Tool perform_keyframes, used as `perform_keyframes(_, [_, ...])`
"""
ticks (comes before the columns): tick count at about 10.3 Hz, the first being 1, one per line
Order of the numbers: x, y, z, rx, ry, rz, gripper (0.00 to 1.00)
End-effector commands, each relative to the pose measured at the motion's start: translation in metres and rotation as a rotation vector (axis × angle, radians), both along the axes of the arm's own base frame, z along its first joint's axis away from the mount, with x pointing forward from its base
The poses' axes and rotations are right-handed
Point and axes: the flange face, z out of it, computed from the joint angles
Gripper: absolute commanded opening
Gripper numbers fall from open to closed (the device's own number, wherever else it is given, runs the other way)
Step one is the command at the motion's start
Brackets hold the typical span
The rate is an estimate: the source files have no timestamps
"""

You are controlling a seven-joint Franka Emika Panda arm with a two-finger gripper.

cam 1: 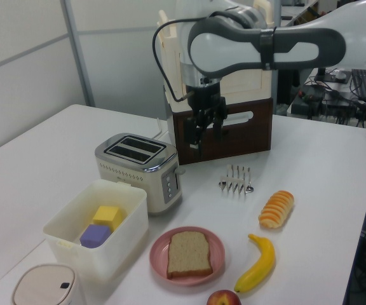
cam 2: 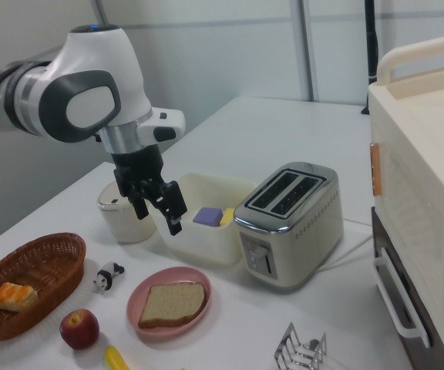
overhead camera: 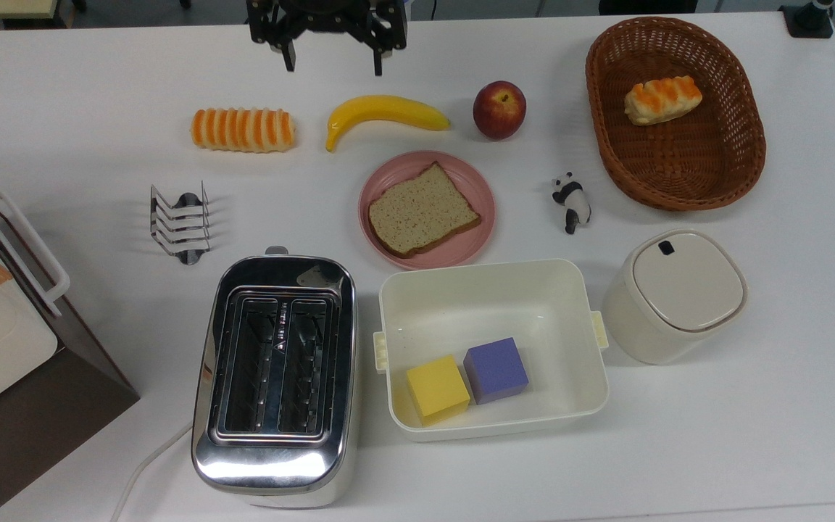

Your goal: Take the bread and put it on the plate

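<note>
- On the pink plate (overhead camera: 478,233) lies the bread (overhead camera: 422,210) — flat, speckled tan, dark-crusted.
- Gripper (overhead camera: 332,56): raised well clear at the top view's far edge, fingers spread wide, holding nothing.
- Around the plate: smooth banana (overhead camera: 384,114) and apple (overhead camera: 499,109) beyond, panda figurine (overhead camera: 571,201) at the top view's right, chrome toaster (overhead camera: 275,377) and cream bin (overhead camera: 491,291) nearer.

My top view hangs straight over the white table (overhead camera: 62,87) and looks down, taking in nearly the whole surface from the chrome two-slot toaster (overhead camera: 276,377) to the oval brown wicker basket (overhead camera: 675,112). My left view stands beyond one end, raised and fairly near, facing along the table toward the cream-and-brown cabinet (cam 1: 224,82); my right view looks across the table from the fruit side, equally near. All three share the middle, where the round pink plate (overhead camera: 479,228) sits beside the toaster.
</note>
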Motion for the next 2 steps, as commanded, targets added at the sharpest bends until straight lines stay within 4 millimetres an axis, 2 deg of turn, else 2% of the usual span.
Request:
perform_keyframes(1, [-0.0209,-0.0114,0.0074,-0.003,0.016,-0.032,1.00])
perform_keyframes(2, [-0.0205,-0.0097,0.0059,0.004,0.020,-0.031,1.00])
